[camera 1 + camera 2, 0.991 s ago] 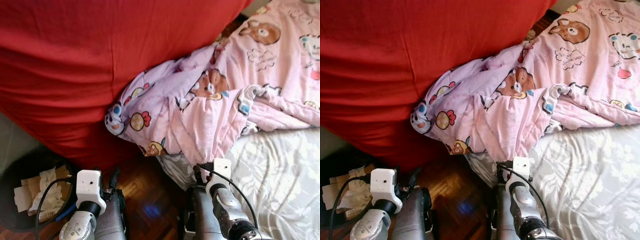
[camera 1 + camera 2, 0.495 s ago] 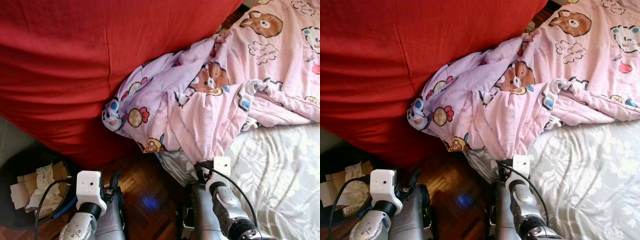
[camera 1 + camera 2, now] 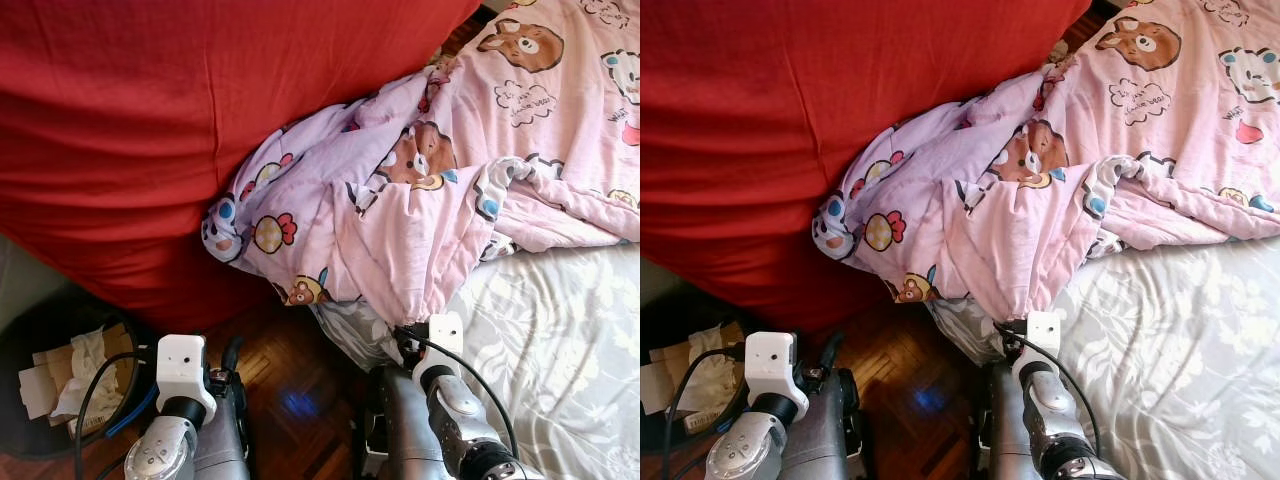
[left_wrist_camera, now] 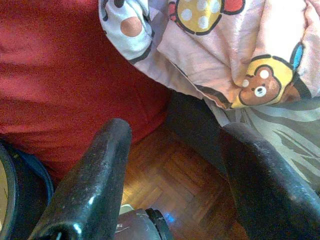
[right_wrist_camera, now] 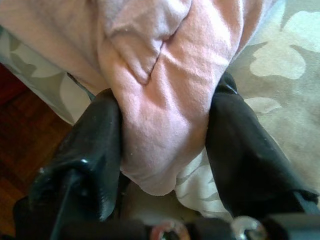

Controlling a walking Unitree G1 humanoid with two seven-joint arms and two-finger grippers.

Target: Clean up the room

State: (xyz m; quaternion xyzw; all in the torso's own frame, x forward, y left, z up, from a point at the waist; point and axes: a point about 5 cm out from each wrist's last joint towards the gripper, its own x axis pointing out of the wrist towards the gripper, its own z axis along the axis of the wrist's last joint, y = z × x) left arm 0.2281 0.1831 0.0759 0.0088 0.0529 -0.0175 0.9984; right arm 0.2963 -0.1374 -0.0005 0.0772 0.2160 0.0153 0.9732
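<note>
1. Two surfaces meet below the robot: a bed point(image 3: 570, 350) with a grey floral sheet on the right, and dark parquet floor point(image 3: 290, 385) in the near middle.
2. Across the far left, a large red cover point(image 3: 150, 120) drapes down to the floor.
3. Bunched at the bed's left edge lies a pink blanket point(image 3: 420, 220) printed with bears and candies; it spreads far right over the bed and its near fold hangs over the bed's edge.
4. At the near edge of the bed, the right gripper point(image 5: 162, 145) has its jaws pinching that hanging fold of the pink blanket, cloth pressed between both black fingers point(image 5: 95, 145).
5. Over the parquet, beside the red cover, the left gripper point(image 4: 175, 175) hangs with jaws spread, holding nothing.
6. On the near left floor stands a dark bin point(image 3: 25, 440) holding crumpled paper and cardboard point(image 3: 75, 375).
</note>
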